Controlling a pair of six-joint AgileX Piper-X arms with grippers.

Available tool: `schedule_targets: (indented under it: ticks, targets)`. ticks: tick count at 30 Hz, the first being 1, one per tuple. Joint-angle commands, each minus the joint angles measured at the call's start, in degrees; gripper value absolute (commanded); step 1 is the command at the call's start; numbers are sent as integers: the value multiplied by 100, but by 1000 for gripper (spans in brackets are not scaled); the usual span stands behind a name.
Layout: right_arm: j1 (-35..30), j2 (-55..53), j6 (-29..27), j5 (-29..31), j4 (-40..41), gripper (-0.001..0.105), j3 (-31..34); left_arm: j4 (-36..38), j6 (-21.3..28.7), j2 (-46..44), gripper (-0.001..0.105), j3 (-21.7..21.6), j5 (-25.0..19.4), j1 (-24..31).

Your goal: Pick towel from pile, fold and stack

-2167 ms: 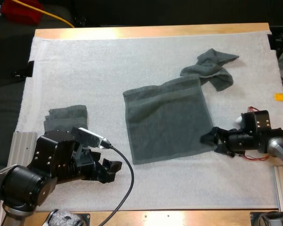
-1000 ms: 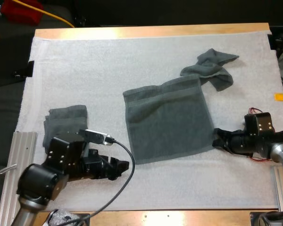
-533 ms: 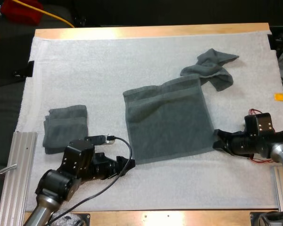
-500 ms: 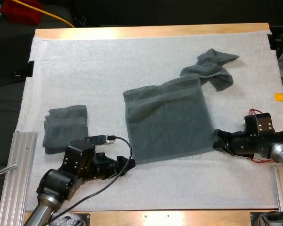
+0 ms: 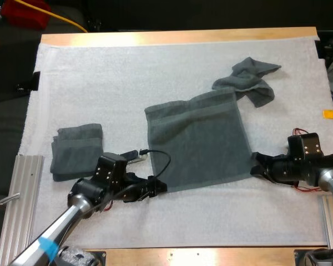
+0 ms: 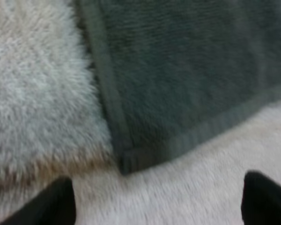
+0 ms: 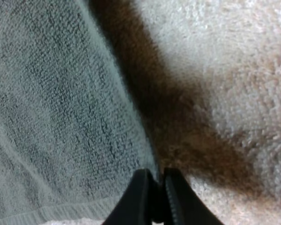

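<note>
So the flat dark grey-green terry towel (image 5: 197,141) is lying spread out mid-way across the white fuzzy mat (image 5: 127,77). The left gripper (image 5: 160,187) is sitting at its near left corner, fingers (image 6: 61,201) standing wide apart with the corner between them, not touching. The right gripper (image 5: 255,164) is pinching the near right corner, fingers (image 7: 141,192) squeezing the hem. A crumpled dark grey-green towel (image 5: 247,80) is touching the far right corner, and a small folded dark grey-green towel (image 5: 77,151) is sitting off to the left.

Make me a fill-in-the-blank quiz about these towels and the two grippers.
1. The left gripper is ___ at the spread towel's near left corner.
2. The right gripper is ___ on that towel's near right corner.
3. The folded towel lies to the ___ of the spread one.
Missing: open; shut; left.
</note>
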Motion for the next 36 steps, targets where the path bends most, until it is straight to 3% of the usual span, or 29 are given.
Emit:
schedule_targets:
  ticks: [1,16,24,31,36]
  targets:
    - [16,-51,-63,2,47,1,-9,-218,-32,173,70,-6,136,-20]
    - [16,-51,-63,-52,47,1,-9,-1100,-47,1206,70,-17,1132,-20]
    - [16,-51,-63,-52,47,1,-9,-1129,-47,1226,69,-35,1147,-20]
    - [16,-51,-63,-52,47,1,-9,-1129,-47,1226,44,-35,1059,-20]
    - [16,-51,-63,-52,59,1,-9,-1129,-47,1226,39,-35,976,-20]
